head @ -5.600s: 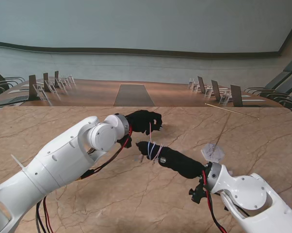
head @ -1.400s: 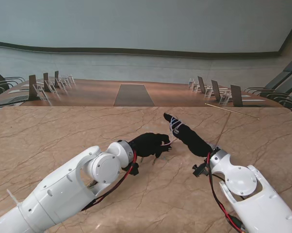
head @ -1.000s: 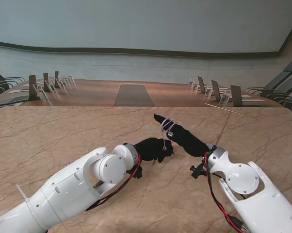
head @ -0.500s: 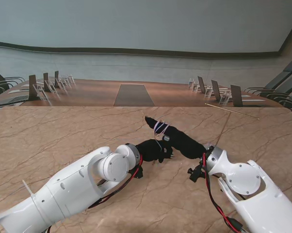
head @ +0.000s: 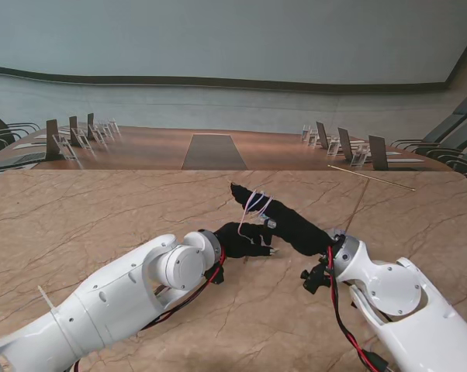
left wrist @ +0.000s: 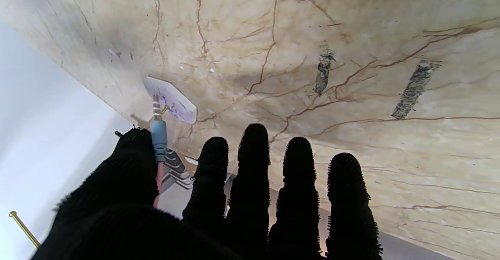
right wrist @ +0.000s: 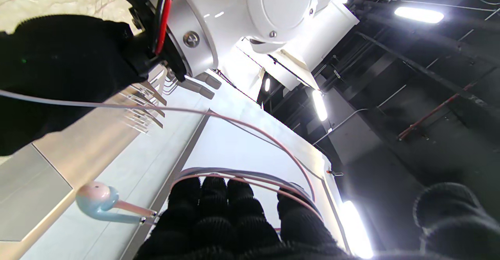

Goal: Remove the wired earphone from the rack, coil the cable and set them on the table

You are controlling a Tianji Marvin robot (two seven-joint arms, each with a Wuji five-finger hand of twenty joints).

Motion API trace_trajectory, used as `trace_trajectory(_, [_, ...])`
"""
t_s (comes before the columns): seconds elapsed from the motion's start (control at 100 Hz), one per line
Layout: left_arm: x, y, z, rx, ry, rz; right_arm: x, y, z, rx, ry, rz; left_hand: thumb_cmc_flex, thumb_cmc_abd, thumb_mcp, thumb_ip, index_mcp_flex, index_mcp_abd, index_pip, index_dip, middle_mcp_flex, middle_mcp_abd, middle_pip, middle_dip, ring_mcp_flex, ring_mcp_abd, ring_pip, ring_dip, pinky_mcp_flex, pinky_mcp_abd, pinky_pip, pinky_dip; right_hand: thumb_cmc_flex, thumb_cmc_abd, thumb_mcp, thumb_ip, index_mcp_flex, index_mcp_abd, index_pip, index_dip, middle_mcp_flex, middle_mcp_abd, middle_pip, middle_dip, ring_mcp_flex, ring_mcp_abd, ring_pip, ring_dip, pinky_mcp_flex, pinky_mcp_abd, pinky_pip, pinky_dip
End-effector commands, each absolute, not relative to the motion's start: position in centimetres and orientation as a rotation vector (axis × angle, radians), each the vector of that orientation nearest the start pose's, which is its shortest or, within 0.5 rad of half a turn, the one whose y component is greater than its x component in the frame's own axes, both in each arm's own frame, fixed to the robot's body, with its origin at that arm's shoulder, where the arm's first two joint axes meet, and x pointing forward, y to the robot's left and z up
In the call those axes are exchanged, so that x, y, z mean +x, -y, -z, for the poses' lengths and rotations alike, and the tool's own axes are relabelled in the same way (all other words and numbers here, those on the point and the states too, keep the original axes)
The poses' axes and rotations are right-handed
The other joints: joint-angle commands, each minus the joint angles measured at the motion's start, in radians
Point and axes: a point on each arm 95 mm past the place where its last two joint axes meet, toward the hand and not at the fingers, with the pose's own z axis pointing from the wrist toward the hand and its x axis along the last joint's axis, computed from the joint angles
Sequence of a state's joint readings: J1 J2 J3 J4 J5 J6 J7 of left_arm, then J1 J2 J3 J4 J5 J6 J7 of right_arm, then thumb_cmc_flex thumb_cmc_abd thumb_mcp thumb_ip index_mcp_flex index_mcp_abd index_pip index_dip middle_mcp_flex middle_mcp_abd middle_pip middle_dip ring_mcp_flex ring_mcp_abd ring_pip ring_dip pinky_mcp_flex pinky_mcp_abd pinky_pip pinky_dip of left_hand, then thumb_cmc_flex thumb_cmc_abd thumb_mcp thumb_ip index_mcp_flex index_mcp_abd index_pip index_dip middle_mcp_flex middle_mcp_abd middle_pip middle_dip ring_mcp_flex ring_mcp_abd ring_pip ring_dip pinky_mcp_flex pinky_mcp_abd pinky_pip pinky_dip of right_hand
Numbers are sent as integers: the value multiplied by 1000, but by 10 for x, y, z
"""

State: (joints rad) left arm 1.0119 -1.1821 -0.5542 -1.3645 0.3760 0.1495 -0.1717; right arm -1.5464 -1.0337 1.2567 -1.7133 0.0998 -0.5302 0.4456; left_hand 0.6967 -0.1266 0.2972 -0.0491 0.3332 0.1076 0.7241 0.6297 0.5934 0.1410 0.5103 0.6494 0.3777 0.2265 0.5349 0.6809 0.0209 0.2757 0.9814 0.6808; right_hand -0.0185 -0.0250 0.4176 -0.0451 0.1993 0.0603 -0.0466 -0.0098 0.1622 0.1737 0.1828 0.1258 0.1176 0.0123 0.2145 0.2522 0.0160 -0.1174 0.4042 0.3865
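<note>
The earphone cable, thin and pinkish white, is wound in loops around the straight fingers of my black-gloved right hand. In the right wrist view the cable loops cross the fingertips and a pink and blue earbud dangles beside them. One strand runs down to my left hand, just nearer to me. In the left wrist view the blue plug lies along the thumb while the other fingers stay straight. A small clear plate, maybe the rack, stands on the marble beyond the plug.
The marble table stretches wide on both sides of the hands. A thin gold rod lies at the far right. A wooden conference table with chairs and name stands lies beyond the far edge.
Over the last second my right hand's fingers swung to the left with the coil on them. The left hand sank lower under them, and a strand now stretches between the two hands.
</note>
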Motion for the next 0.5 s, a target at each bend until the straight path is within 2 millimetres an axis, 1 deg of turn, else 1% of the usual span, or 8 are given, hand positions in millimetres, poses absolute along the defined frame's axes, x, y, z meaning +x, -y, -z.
trace_trajectory(0.0, [443, 168, 329, -1559, -1914, 1624, 374, -30, 240, 1462, -1516, -2692, -50, -51, 44, 1, -50, -7, -43, -19, -36, -2, -13, -16, -27, -27, -21, -17, -21, -22, -23, -10, 4, -7, 7, -25, -27, -100, 0, 6, -4, 17, -4, 7, -10, 30, -13, -14, -2, 40, 54, -13])
trace_trajectory(0.12, [442, 161, 333, -1553, -1900, 1609, 377, -24, 238, 1439, -1502, -2690, -76, -69, 69, -1, -77, -4, -96, -46, -75, -5, -34, -26, -55, -36, -49, -28, -36, -30, -56, -15, 5, -8, 7, -25, -28, -102, 4, 10, -2, 18, -10, 4, -8, 30, -18, -19, -6, 40, 58, -21])
trace_trajectory(0.14, [441, 160, 334, -1551, -1897, 1606, 377, -23, 238, 1436, -1499, -2689, -80, -68, 71, -2, -71, -5, -94, -45, -77, -8, -34, -26, -55, -36, -49, -28, -36, -30, -56, -15, 5, -8, 8, -24, -27, -102, 5, 11, -2, 18, -11, 4, -8, 31, -18, -19, -5, 41, 60, -22])
trace_trajectory(0.2, [441, 156, 336, -1548, -1885, 1597, 379, -20, 237, 1429, -1495, -2683, -81, -71, 76, -3, -90, -5, -107, -51, -87, -7, -37, -28, -63, -40, -54, -29, -43, -34, -64, -16, 5, -8, 7, -25, -28, -103, 7, 13, -3, 18, -13, 3, -9, 31, -20, -20, -12, 39, 58, -27])
trace_trajectory(0.24, [441, 153, 337, -1549, -1875, 1594, 379, -18, 236, 1423, -1491, -2682, -78, -77, 80, -3, -78, -5, -103, -51, -85, -6, -36, -28, -62, -38, -54, -28, -44, -34, -67, -16, 6, -8, 7, -24, -28, -102, 8, 15, -2, 18, -14, 2, -8, 31, -20, -21, -13, 40, 59, -30])
trace_trajectory(0.3, [440, 150, 339, -1549, -1866, 1586, 380, -16, 235, 1415, -1478, -2682, -82, -79, 84, -4, -97, -6, -113, -56, -96, -7, -39, -30, -69, -42, -59, -29, -48, -35, -72, -15, 7, -9, 7, -24, -29, -102, 9, 18, -2, 18, -15, 2, -8, 32, -20, -21, -6, 43, 63, -32])
trace_trajectory(0.37, [439, 146, 340, -1544, -1854, 1583, 381, -13, 233, 1404, -1469, -2681, -83, -85, 92, -5, -87, -8, -108, -57, -95, -8, -37, -30, -66, -41, -59, -28, -48, -35, -75, -14, 7, -8, 7, -24, -29, -103, 10, 21, -2, 18, -16, 1, -8, 32, -20, -22, -13, 41, 61, -37])
trace_trajectory(0.49, [438, 140, 343, -1543, -1843, 1569, 383, -8, 229, 1373, -1444, -2686, -90, -96, 104, -7, -109, -12, -122, -65, -105, -11, -39, -32, -73, -46, -65, -29, -52, -38, -82, -13, 8, -7, 7, -24, -30, -103, 13, 28, -1, 19, -16, 1, -7, 32, -19, -22, -4, 43, 66, -41])
